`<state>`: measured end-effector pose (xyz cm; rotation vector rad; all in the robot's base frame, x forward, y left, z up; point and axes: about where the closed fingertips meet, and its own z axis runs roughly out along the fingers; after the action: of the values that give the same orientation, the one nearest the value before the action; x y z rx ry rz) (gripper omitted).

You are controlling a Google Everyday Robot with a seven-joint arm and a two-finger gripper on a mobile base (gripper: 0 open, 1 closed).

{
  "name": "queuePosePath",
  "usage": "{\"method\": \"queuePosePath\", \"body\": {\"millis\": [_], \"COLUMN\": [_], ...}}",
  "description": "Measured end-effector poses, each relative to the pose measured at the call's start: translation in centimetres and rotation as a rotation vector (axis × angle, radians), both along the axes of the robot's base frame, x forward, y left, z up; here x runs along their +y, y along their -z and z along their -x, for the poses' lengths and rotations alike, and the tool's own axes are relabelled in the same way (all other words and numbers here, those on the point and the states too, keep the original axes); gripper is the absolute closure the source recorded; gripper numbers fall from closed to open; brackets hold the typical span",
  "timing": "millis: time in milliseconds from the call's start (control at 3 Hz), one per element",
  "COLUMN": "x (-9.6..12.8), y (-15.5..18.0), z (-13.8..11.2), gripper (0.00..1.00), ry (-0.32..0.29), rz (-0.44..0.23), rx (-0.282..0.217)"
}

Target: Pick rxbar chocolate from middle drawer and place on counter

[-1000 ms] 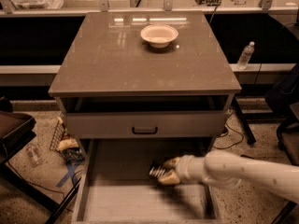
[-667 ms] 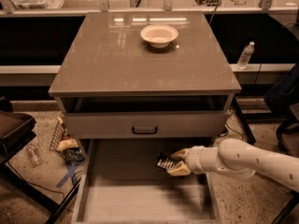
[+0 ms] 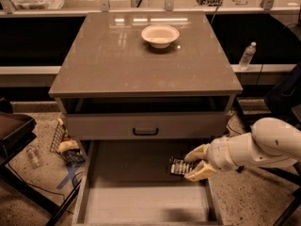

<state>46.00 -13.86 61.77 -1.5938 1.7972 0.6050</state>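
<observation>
The rxbar chocolate point(image 3: 179, 166), a small black bar with white lettering, is held above the right side of the open middle drawer point(image 3: 141, 201). My gripper point(image 3: 194, 164) reaches in from the right on a white arm and is shut on the bar's right end. The counter point(image 3: 117, 55) is the glossy grey-brown slab on top of the cabinet, above and behind the gripper.
A white bowl point(image 3: 160, 35) stands at the back of the counter. A shut drawer front with a black handle point(image 3: 145, 132) sits above the open drawer. A water bottle point(image 3: 247, 56) stands at the right. Clutter point(image 3: 66, 147) lies on the floor at the left.
My gripper has risen and drawn back to the right with the bar in it, from low in the drawer to near its right wall.
</observation>
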Motion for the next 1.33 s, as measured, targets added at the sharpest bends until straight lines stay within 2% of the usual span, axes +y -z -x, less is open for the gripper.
{"method": "queuePosePath", "body": {"millis": [333, 667, 1000, 1333], "x": [0.0, 0.8, 1.6, 2.0], "y": [0.0, -3.5, -10.4, -17.7], "z": [0.0, -1.2, -3.1, -5.1], "gripper": [1.0, 1.0, 1.0, 1.0], "ry": [0.0, 0.0, 0.039, 0.092], "rz": [0.0, 0.008, 0.018, 0.041], "rx": [0.0, 0.011, 0.006, -0.021]}}
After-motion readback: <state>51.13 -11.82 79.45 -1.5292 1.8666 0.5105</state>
